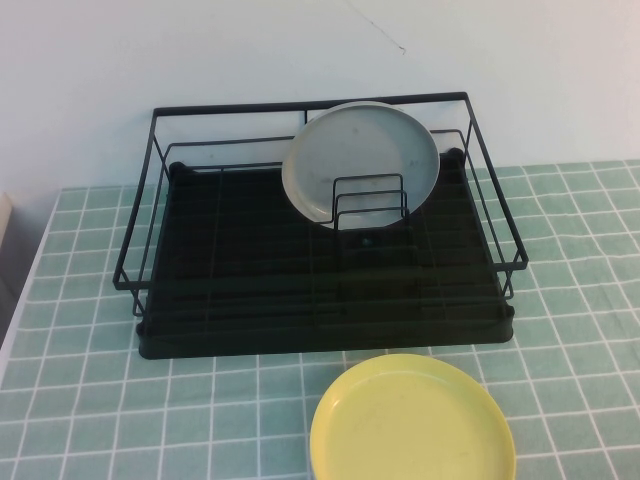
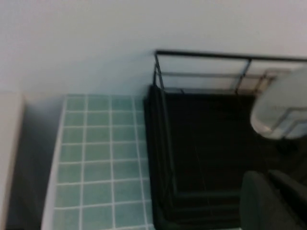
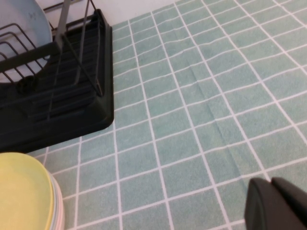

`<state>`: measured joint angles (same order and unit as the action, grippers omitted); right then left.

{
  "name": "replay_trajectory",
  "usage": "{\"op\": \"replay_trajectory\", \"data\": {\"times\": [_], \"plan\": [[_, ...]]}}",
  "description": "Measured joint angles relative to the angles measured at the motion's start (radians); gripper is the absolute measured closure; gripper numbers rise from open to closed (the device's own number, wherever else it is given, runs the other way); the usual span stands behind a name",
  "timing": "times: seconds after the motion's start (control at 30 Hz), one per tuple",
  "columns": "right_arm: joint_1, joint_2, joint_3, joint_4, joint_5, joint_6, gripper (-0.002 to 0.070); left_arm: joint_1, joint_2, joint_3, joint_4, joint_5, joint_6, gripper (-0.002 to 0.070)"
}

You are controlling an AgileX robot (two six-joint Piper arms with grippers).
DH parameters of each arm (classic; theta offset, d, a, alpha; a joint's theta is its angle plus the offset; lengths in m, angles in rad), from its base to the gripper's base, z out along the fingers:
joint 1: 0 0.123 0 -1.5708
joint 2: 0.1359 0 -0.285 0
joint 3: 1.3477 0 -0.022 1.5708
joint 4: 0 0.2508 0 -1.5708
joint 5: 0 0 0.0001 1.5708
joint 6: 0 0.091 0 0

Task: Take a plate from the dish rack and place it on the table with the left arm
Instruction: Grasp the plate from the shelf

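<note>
High view: the plate (image 1: pixel 361 160) stands on edge in the upper centre of the frame, leaning toward the back rail of the dish rack (image 1: pixel 320 320) and propped from the front by small upright wire loops (image 1: pixel 368 203). A yellow plate (image 1: pixel 412 420) lies flat on the table (image 1: pixel 80 400) at the lower centre, just in front of the rack; no arm appears in this view. Left wrist view: the left claw (image 2: pixel 273 201) shows as a dark mass at the lower right of the frame, its fingers pressed together and holding nothing, off the rack's left end and well apart from the plate at the right edge. Right wrist view: the right claw (image 3: pixel 278 203) sits at the lower right, over bare tiles; it is shut and holds nothing.

The step in hand appears to be the approach. To do it well, the left claw should spread before it nears the plate, come in over the rack's side rail and take the exposed upper rim. Lifting straight upward should clear the loops; the bare tiles at the lower left offer a set-down spot away from the yellow plate.
</note>
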<state>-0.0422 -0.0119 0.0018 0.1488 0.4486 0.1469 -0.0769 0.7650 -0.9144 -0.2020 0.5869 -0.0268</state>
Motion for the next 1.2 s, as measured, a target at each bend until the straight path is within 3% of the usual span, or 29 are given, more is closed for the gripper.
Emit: {"op": "replay_trajectory", "data": {"times": [0.23, 0.37, 0.47, 0.67, 0.73, 0.9, 1.2], "plan": [[0.0, 0.0, 0.0, 0.0, 0.0, 0.0, 0.0678, -0.001, 0.323, -0.219, -0.432, 0.204, 0.581, 0.0678], [0.0, 0.0, 0.0, 0.0, 0.0, 0.0, 0.0678, -0.001, 0.509, -0.345, -0.565, 0.231, 0.692, 0.0668], [0.0, 0.0, 0.0, 0.0, 0.0, 0.0, 0.0678, -0.001, 0.634, -0.426, -0.602, 0.231, 0.734, 0.0594], [0.0, 0.0, 0.0, 0.0, 0.0, 0.0, 0.0678, -0.05, 0.835, -0.579, -0.651, 0.215, 0.909, 0.0221], [0.0, 0.0, 0.0, 0.0, 0.0, 0.0, 0.0678, -0.075, 0.892, -0.618, -0.653, 0.208, 0.961, 0.0165], [0.0, 0.0, 0.0, 0.0, 0.0, 0.0, 0.0678, -0.143, 1.02, -0.693, -0.651, 0.126, 1.031, 0.0123], [0.0, 0.0, 0.0, 0.0, 0.0, 0.0, 0.0678, -0.209, 1.217, -0.825, -0.651, 0.047, 1.067, 0.0118]]}}
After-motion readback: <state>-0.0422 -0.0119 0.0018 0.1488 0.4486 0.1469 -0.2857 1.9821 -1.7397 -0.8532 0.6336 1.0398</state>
